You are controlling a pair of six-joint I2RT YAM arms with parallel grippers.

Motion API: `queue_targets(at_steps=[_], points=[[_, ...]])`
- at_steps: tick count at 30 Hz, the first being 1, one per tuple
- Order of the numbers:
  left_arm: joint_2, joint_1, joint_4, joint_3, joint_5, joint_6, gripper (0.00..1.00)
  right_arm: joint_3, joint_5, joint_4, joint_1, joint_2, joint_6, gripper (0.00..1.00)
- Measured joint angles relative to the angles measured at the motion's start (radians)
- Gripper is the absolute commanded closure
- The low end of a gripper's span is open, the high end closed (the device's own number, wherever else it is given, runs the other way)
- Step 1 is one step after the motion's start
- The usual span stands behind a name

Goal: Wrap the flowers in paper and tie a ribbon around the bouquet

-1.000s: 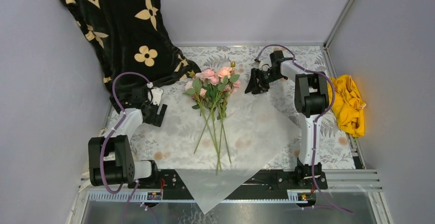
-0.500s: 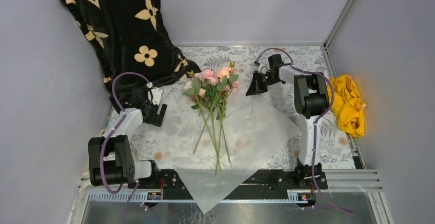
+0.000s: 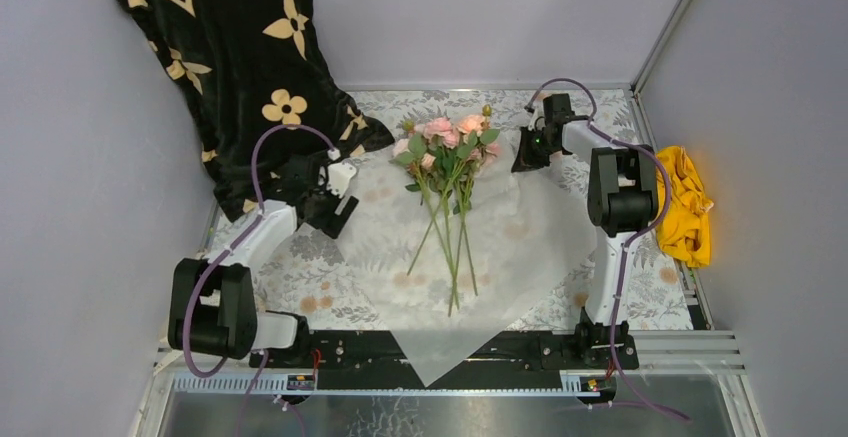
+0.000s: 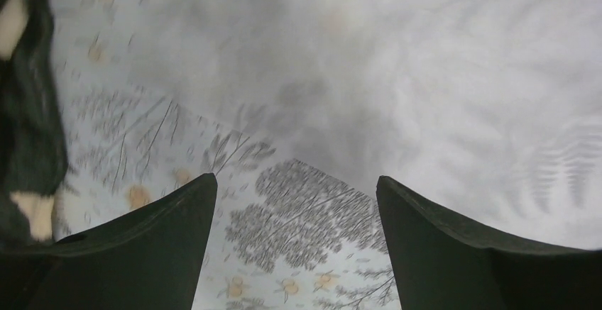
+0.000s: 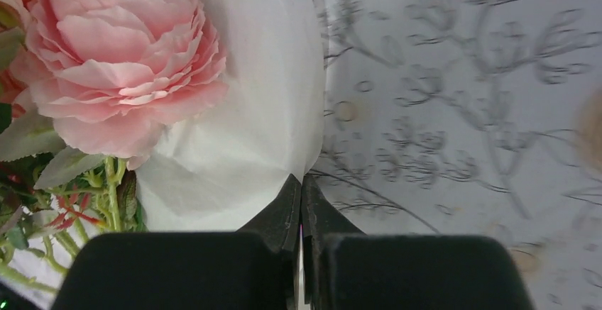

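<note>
The flowers [image 3: 447,142], pink roses on long green stems, lie on the paper [image 3: 520,237], a thin white sheet spread like a diamond across the table's middle. My right gripper [image 3: 524,157] is shut on the paper's far corner just right of the blooms. In the right wrist view its fingertips [image 5: 301,182] pinch the white paper [image 5: 241,133] beside a pink rose [image 5: 121,54]. My left gripper [image 3: 338,215] stands open at the sheet's left side, with nothing between its fingers [image 4: 294,189] and blurred paper [image 4: 426,76] beyond. The ribbon lies at the table's front left, mostly hidden under my left arm; no wrapped bouquet is in view.
A black cloth with cream flower shapes [image 3: 230,47] hangs at the back left, reaching the table near my left arm. A yellow cloth [image 3: 685,202] lies at the right edge. The grey leaf-patterned tablecloth [image 3: 640,287] covers the table; walls close three sides.
My right gripper shut on the paper's far corner and moved right and back. The paper and flowers slid right with it. My left gripper moved right and farther from its base, still open.
</note>
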Motion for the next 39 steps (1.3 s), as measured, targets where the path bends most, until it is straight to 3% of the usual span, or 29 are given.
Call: queue_targets(at_steps=[7, 8, 11, 13, 14, 17, 20, 24, 25, 28, 32, 36, 39], points=[[0.138, -0.125, -0.004, 0.132, 0.015, 0.002, 0.12, 0.149, 0.148, -0.072, -0.051, 0.043, -0.038, 0.99], [0.157, -0.145, -0.003, 0.144, 0.011, 0.002, 0.13, 0.192, 0.163, -0.083, -0.056, 0.061, -0.045, 0.94], [0.224, -0.216, -0.001, 0.176, -0.006, -0.005, 0.14, 0.357, 0.203, -0.092, -0.069, 0.128, -0.055, 0.53], [0.257, -0.258, -0.003, 0.197, -0.018, -0.010, 0.14, 0.367, 0.209, -0.093, -0.075, 0.129, -0.047, 0.34], [0.265, -0.280, -0.003, 0.206, -0.024, -0.013, 0.14, 0.373, 0.214, -0.096, -0.076, 0.129, -0.046, 0.27], [0.269, -0.335, -0.014, 0.238, -0.043, -0.014, 0.18, 0.374, 0.254, -0.108, -0.074, 0.128, -0.028, 0.23], [0.269, -0.417, -0.021, 0.292, -0.056, -0.020, 0.41, 0.303, 0.325, -0.101, -0.073, 0.089, -0.005, 0.22], [0.315, -0.533, -0.005, 0.358, -0.050, -0.058, 0.81, -0.037, 0.410, -0.019, -0.069, -0.138, 0.047, 0.25], [0.346, -0.558, 0.004, 0.378, -0.047, -0.071, 0.86, -0.141, 0.443, -0.002, -0.063, -0.219, 0.057, 0.26], [0.485, -0.619, 0.039, 0.451, -0.039, -0.113, 0.88, -0.320, 0.517, 0.028, -0.015, -0.387, 0.071, 0.33], [0.626, -0.658, 0.069, 0.506, -0.016, -0.161, 0.88, -0.473, 0.515, 0.081, 0.067, -0.525, 0.101, 0.56], [0.677, -0.687, 0.117, 0.555, 0.000, -0.195, 0.88, -0.602, 0.385, 0.150, 0.088, -0.546, 0.152, 0.76], [0.699, -0.716, 0.149, 0.579, 0.007, -0.211, 0.88, -0.686, 0.258, 0.192, 0.093, -0.520, 0.200, 0.79]])
